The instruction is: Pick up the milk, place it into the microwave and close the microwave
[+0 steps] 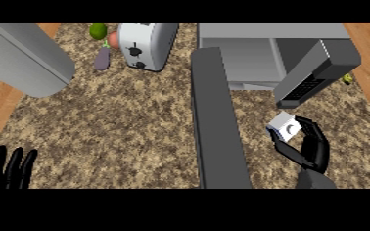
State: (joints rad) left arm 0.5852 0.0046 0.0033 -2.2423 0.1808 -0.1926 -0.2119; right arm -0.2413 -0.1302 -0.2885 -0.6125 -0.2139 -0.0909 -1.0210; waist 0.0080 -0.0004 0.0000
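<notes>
Right hand (307,149) curling around the milk (284,127) near the counter's (123,122) right edge, before the microwave (253,54) with door (217,122) standing open, left hand (16,169) resting with fingers straight at the near-left corner

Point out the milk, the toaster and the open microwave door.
milk (284,125): head view, on its white top, held in the right hand (312,149).
toaster (147,44): head view, on its white side.
microwave door (217,122): head view, mid-length on its dark panel.
</notes>
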